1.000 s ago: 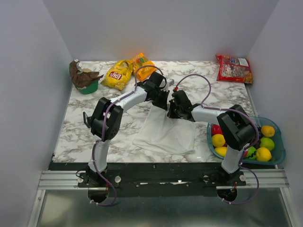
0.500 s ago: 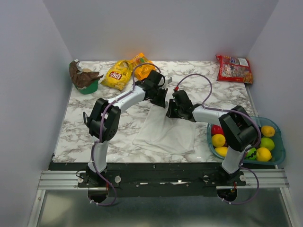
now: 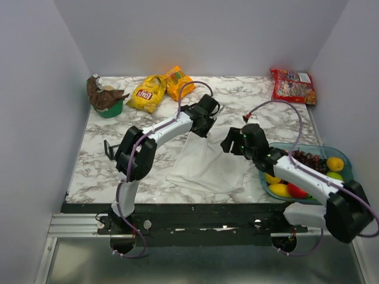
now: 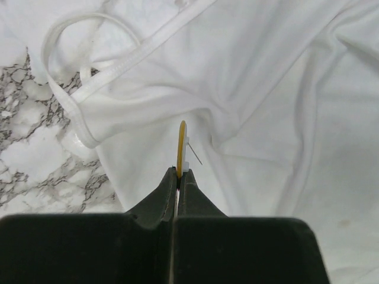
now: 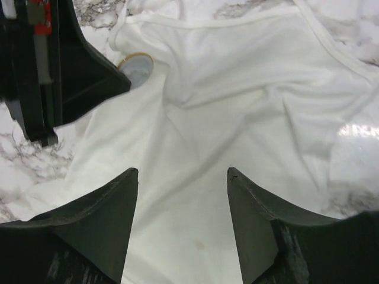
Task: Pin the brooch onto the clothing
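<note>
The white clothing (image 3: 207, 163) lies rumpled on the marble table (image 3: 148, 177). My left gripper (image 3: 201, 129) hangs over the garment's top edge. It (image 4: 179, 173) is shut on the brooch (image 4: 181, 145), a small gold disc seen edge-on, its thin pin (image 4: 195, 155) pointing out over the clothing (image 4: 266, 106). My right gripper (image 3: 232, 144) stands to the right of it, open, with nothing between its fingers. From the right wrist, this gripper (image 5: 182, 171) hovers above the clothing (image 5: 237, 106), and the brooch (image 5: 137, 66) shows at the tip of the left gripper's fingers (image 5: 83, 77).
A green bowl with brown wrapping (image 3: 106, 100) stands at the back left, with a yellow snack bag (image 3: 146, 93) and an orange one (image 3: 177, 81) beside it. A red bag (image 3: 292, 86) lies at the back right. The blue fruit tray (image 3: 353, 184) sits under the right arm.
My right gripper has opened and drawn back to the right, away from the left gripper. The left gripper has stayed almost in place, still shut on the brooch.
</note>
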Controlling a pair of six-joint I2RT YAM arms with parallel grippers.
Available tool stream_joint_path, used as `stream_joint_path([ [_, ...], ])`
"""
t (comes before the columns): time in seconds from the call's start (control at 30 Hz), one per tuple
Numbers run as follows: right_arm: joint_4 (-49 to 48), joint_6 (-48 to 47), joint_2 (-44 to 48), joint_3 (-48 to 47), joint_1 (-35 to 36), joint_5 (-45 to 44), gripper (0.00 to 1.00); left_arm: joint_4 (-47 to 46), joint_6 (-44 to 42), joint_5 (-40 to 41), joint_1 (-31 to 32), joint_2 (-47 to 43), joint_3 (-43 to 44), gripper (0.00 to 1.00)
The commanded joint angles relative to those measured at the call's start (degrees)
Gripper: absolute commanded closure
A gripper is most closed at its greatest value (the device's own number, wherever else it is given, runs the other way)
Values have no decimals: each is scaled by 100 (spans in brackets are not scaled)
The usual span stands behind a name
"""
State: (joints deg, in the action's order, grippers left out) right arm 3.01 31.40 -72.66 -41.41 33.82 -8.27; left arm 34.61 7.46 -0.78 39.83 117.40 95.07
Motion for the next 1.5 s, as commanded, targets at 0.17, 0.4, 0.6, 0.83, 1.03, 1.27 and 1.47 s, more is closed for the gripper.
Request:
stream_joint_path([
  [0.17,578,77,2140,862,37,-500,28,1214,-527,2116,648,949,1145,100],
  [0.4,640,33,2967,1100,45,-368,27,1856,-439,2889,929,1583,1822,100],
  [0.6,640,-28,3390,1319,37,-350,26,2190,-333,3241,1017,1926,2104,100],
  [0.83,649,-37,3619,1583,45,-324,26,2216,-210,3250,1254,1944,2375,100],
  [1.03,675,7,3786,1662,54,-315,26,2603,-201,3303,1387,2313,3210,100],
  [1.27,719,86,3909,1794,37,-316,26,2139,-114,3163,1422,1875,2695,100],
  [1.47,719,156,3865,1882,45,-280,26,1541,-17,2495,1422,1154,2271,100],
])
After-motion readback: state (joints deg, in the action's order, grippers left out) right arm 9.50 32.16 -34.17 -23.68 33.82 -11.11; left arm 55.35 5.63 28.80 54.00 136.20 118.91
